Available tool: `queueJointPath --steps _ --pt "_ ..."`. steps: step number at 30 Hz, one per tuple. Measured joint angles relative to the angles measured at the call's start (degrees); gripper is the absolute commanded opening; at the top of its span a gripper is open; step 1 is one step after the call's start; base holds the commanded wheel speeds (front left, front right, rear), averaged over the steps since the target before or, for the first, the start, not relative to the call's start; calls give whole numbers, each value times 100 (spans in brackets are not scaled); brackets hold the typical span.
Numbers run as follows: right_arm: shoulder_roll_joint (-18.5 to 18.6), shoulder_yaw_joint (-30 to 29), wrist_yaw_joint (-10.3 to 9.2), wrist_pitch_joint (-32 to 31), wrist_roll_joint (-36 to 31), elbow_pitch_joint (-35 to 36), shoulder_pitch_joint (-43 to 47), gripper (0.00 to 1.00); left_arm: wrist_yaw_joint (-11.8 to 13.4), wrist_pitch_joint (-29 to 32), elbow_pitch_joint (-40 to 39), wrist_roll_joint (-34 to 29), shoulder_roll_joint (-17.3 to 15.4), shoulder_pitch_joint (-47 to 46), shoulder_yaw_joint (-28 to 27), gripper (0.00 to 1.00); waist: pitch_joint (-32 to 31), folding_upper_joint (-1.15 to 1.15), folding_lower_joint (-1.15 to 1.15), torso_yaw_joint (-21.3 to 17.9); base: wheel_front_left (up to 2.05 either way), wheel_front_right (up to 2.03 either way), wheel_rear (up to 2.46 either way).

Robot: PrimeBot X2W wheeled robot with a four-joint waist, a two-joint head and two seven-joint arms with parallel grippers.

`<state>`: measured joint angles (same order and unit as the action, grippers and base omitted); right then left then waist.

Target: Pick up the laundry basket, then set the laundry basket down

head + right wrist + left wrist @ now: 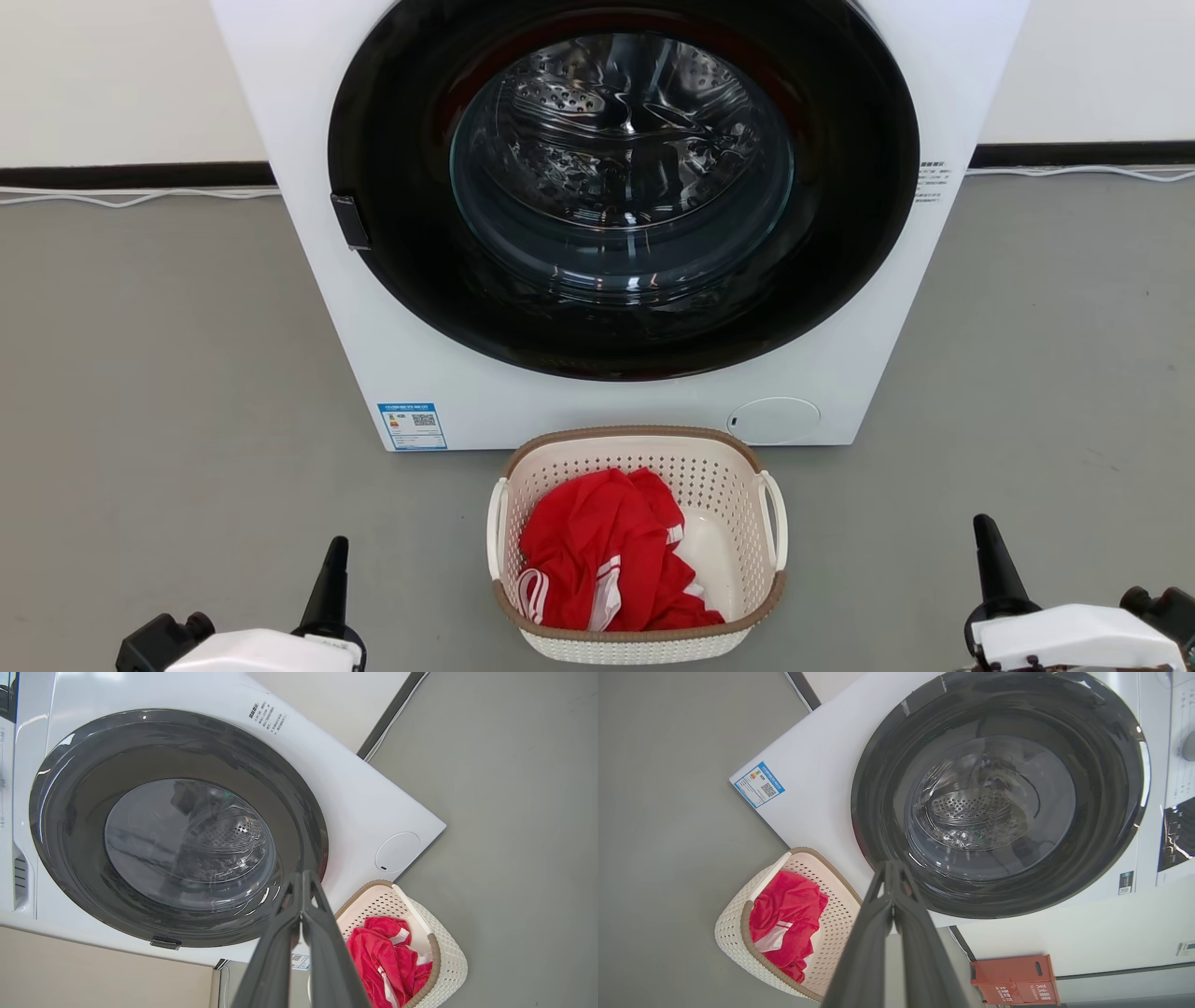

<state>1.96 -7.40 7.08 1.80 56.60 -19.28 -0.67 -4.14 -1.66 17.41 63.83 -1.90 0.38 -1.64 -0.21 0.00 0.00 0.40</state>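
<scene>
Head view had the left claw (334, 567) at the lower left and the right claw (991, 553) at the lower right, both tips pointing up over the grey floor (140, 392). Each was clenched on nothing. In the left wrist view the left claw's fingers (864, 942) lay pressed together to the tip, and the right wrist view showed the same of the right claw's fingers (327, 952). Between the two claws, well apart from both, the basket (644, 435) stood upright on the floor. It was cream with perforated walls, a brown rim, and a white loop handle (777, 518) on each side. Inside it lay a crumpled red cloth (597, 551) with white stripes, heaped toward the robot's left, with bare cream bottom showing at the right. Just beyond the basket stood a white washer (868, 355). Its round dark door (392, 308) had a glass window, and the steel drum (616, 140) showed through. A blue label (412, 426) sat at the washer's lower left corner and a round cover (773, 420) at its lower right. Behind the washer, a dark skirting (131, 175) and a white cable (140, 196) ran along the foot of a pale wall (112, 75). The left wrist view also caught a red box (1013, 982) by that wall.
</scene>
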Motion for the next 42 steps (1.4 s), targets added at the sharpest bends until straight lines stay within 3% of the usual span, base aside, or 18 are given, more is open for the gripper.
queueJointPath --steps 42 --pt "12 -14 0 -660 2988 269 -212 0 -250 679 -140 2368 -15 -318 -260 0 33 0 0 -35 0 0 0"
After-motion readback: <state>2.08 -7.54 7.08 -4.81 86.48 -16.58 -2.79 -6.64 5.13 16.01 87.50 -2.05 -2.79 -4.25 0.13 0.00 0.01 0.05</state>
